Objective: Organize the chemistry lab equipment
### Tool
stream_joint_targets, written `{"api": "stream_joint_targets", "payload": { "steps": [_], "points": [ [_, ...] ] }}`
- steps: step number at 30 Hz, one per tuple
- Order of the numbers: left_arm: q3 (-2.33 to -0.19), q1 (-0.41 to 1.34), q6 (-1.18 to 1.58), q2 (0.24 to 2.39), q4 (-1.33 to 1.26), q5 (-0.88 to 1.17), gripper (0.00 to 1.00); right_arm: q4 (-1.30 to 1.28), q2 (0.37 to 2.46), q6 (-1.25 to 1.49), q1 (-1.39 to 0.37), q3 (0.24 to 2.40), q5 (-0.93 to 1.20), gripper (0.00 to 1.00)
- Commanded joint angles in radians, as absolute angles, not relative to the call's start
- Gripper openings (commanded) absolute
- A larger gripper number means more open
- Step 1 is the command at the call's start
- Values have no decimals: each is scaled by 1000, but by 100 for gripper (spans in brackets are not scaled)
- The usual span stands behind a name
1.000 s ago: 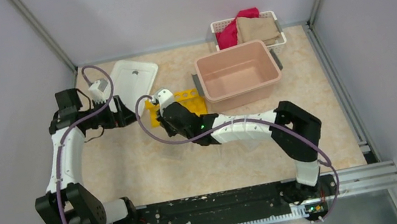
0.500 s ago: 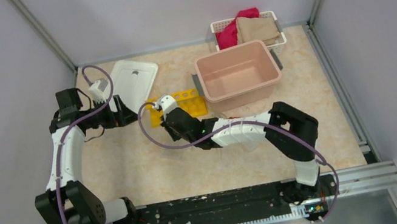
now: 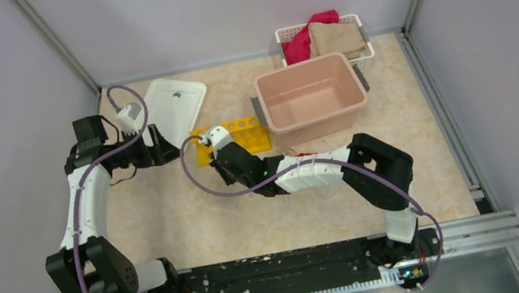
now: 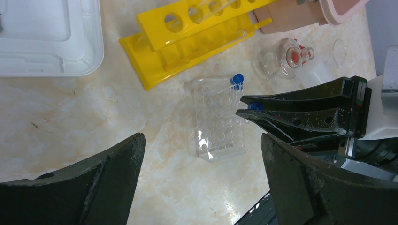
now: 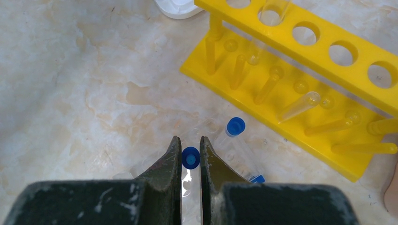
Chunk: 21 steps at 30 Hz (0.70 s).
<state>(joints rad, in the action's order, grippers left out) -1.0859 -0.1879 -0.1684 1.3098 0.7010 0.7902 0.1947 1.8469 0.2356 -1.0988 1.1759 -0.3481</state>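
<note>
From above, the white basket (image 3: 284, 32) at the far edge holds a red cloth (image 3: 299, 44) and a tan cloth (image 3: 338, 37). The pink tub (image 3: 304, 64) stands in front of it, just beside the yellow rack (image 3: 250, 133), and the white lid (image 3: 172, 101) lies flat to the left. The left wrist view has the left gripper (image 4: 201, 140) hanging with its jaws spread wide over the clear rack (image 4: 219, 126), which holds one upright tube (image 4: 237, 79). A round flask (image 4: 280, 60) and the squeeze bottle (image 4: 320, 72) (its red nozzle shows through the glass) sit near the tub. In the right wrist view the right gripper (image 5: 190, 143) is clamped on a blue-capped tube (image 5: 190, 158) above the clear rack. The yellow rack beyond carries a clear tube (image 5: 274, 9) in one hole.
</note>
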Motion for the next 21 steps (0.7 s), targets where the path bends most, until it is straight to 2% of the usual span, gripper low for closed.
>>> {"api": "stream_joint_targets", "payload": {
  "steps": [1,21],
  "points": [
    [-1121,-198,-166,1301,692,811,99,253,1866,223,-1108,1183,-366,0],
    [-1145,-204,-166,1301,696,816,99,282,1875,212,-1108,1127,-376,0]
  ]
}}
